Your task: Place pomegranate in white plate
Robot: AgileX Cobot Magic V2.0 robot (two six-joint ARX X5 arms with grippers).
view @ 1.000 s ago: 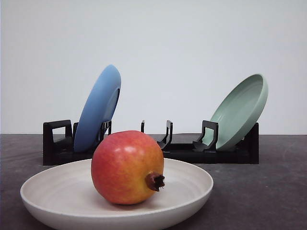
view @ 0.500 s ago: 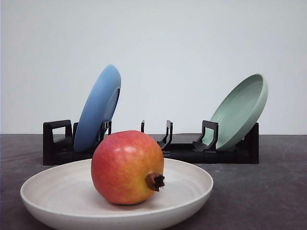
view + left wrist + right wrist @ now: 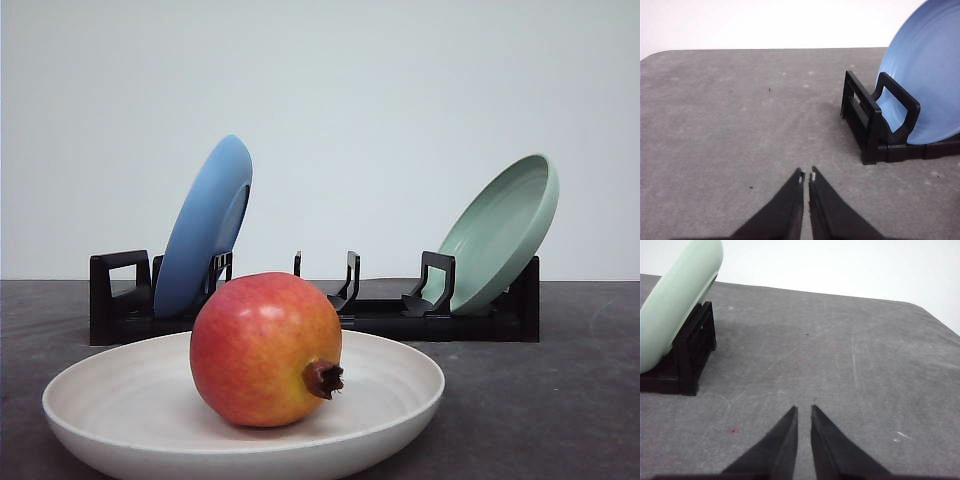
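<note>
The pomegranate [image 3: 266,350], red with a yellow-orange blush and a dark crown nub facing right, rests inside the white plate [image 3: 100,400] at the front of the table in the front view. My left gripper [image 3: 806,174] is shut, fingertips together over bare grey table beside the rack end holding the blue plate. In the right wrist view my right gripper [image 3: 803,408] is shut too, with nothing between its fingers, above bare table to one side of the green plate's rack end.
A black dish rack [image 3: 380,315] stands behind the white plate. A blue plate [image 3: 205,225] leans in its left slot and a pale green plate [image 3: 500,230] in its right slot. The blue plate [image 3: 927,75] and green plate [image 3: 675,300] appear near the wrists.
</note>
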